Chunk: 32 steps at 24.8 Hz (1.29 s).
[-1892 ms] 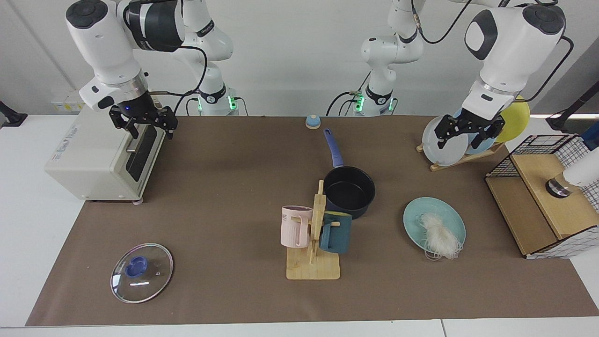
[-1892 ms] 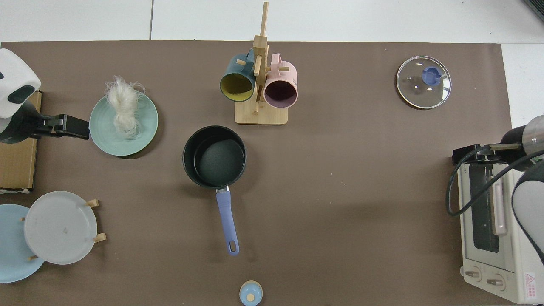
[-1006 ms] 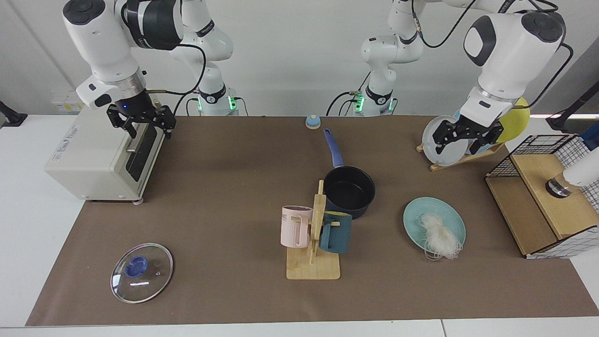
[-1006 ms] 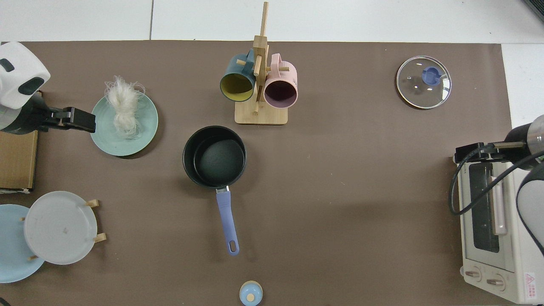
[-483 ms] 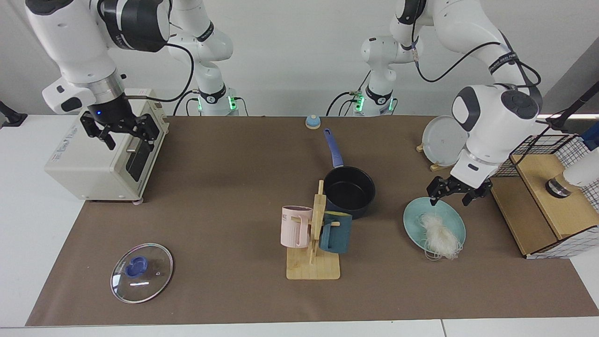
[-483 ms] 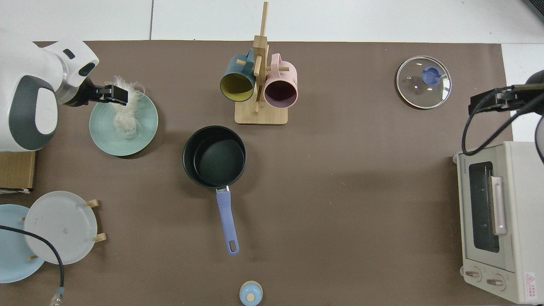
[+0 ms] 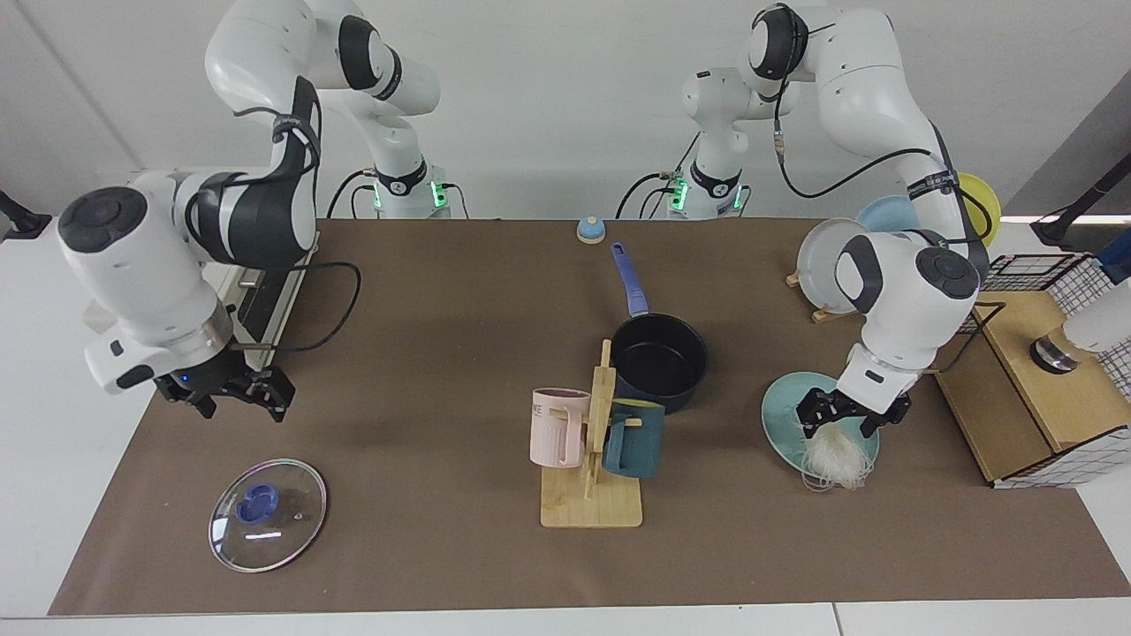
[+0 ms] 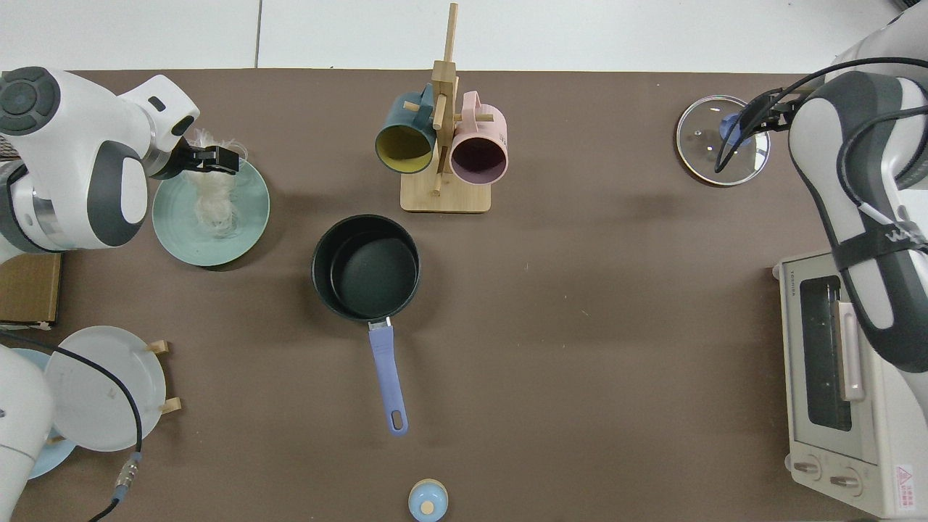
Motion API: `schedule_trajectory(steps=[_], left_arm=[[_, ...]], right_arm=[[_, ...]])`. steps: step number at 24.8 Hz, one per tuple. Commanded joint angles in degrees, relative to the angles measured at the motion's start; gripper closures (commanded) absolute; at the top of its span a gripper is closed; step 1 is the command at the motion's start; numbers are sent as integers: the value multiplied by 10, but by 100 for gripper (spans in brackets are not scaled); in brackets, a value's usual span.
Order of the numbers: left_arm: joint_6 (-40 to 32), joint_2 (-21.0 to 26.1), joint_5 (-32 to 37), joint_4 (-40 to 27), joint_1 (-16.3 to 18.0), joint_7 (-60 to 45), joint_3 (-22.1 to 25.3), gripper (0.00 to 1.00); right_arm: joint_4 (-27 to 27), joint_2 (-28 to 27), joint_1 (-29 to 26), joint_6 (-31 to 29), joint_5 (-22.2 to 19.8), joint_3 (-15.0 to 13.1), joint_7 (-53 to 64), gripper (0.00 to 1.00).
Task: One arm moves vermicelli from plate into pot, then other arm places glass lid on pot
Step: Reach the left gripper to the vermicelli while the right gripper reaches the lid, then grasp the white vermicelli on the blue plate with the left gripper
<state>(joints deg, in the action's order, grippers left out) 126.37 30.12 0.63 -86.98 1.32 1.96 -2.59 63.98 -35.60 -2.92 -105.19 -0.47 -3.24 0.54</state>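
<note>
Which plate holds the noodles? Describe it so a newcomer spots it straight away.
Start at the wooden mug stand in mid-table, pass the pot, and reach the plate lying flat on the brown mat under the left gripper. It is pale teal with the vermicelli on it, whereas the other plates stand upright in a rack.

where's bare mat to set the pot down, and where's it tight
Free: the wide stretch between the pot and toaster oven, and below the pot's handle toward the small bell. Crowded: between the mug rack, pot and plate.

left arm low, right one raised, jaws apart
</note>
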Motion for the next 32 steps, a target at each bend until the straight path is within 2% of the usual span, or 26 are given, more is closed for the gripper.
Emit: schedule_trajectory(steps=[1, 10, 15, 19, 20, 21, 22, 23, 24, 32], left_arm=[[9, 18, -5, 9, 5, 1, 0, 0], [18, 32, -6, -1, 3, -45, 0, 0], [73, 49, -5, -29, 4, -37, 0, 0], [74, 51, 2, -29, 4, -22, 0, 7], [74, 51, 1, -29, 4, -12, 0, 14], [74, 50, 2, -29, 5, 6, 0, 41], [70, 50, 3, -28, 6, 30, 0, 72], [68, 50, 1, -28, 6, 54, 0, 91], [65, 50, -4, -28, 6, 68, 0, 100], [53, 43, 2, -21, 9, 80, 4, 100]], right_arm=[[-47, -76, -26, -53, 19, 21, 22, 0], [-47, -119, -31, -132, 19, 22, 23, 0], [-43, -124, -32, -145, 19, 22, 20, 0], [-41, -132, -36, -146, 20, 22, 21, 0], [-40, -132, -36, -146, 20, 22, 21, 0], [-40, -134, -36, -147, 20, 22, 21, 0], [-40, -136, -36, -151, 20, 22, 21, 0], [-38, -136, -37, -157, 21, 22, 21, 0], [-33, -136, -37, -161, 21, 22, 21, 0], [-10, -135, -45, -186, 31, 22, 22, 0]])
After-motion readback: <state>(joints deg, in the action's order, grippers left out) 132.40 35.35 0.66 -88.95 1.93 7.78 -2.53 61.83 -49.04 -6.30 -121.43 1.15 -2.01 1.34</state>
